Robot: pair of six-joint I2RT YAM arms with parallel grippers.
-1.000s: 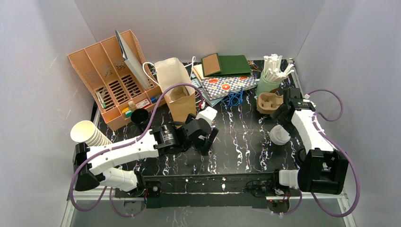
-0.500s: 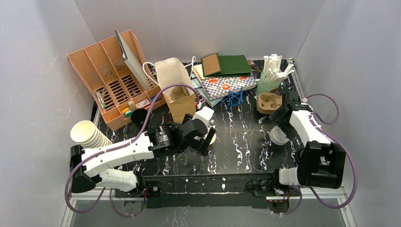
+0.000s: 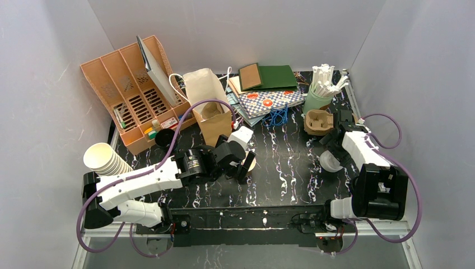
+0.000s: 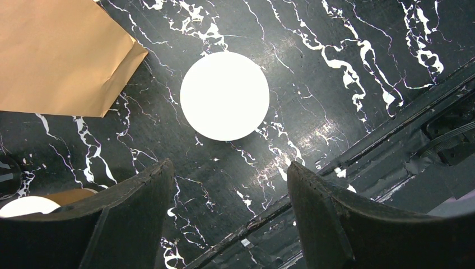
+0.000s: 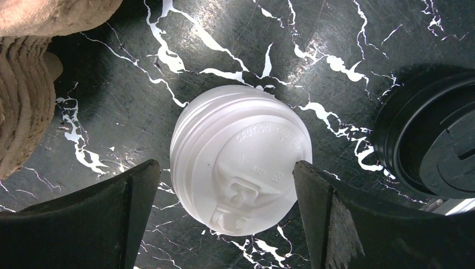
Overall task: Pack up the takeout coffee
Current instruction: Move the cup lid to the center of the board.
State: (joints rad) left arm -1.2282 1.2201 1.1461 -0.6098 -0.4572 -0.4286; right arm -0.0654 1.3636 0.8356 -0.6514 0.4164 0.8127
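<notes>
A small paper cup (image 4: pixel 224 95) stands on the black marbled table (image 4: pixel 347 61), seen from straight above as a white round disc; in the top view its tan edge (image 3: pixel 252 164) peeks out beside my left gripper (image 3: pixel 245 162). My left gripper (image 4: pixel 227 168) hangs open just on the near side of the cup, holding nothing. A second tan cup (image 4: pixel 31 203) shows partly behind the left finger. A stack of white plastic lids (image 5: pixel 241 162) sits between the fingers of my open right gripper (image 5: pixel 227 168), which hovers over the lids (image 3: pixel 329 162) at the right.
An open brown paper bag (image 3: pixel 210 109) stands behind the left gripper, its side (image 4: pixel 56 50) close to the cup. A moulded cup carrier (image 3: pixel 319 121) and black lids (image 5: pixel 431 140) flank the white lids. A black cup (image 3: pixel 165 137), a cream cup stack (image 3: pixel 103 158) and an organiser (image 3: pixel 131 92) are at the left.
My right gripper has come down and nearer to the white lids. My left gripper drew back slightly leftward, uncovering the cup's edge. Both grippers stayed open.
</notes>
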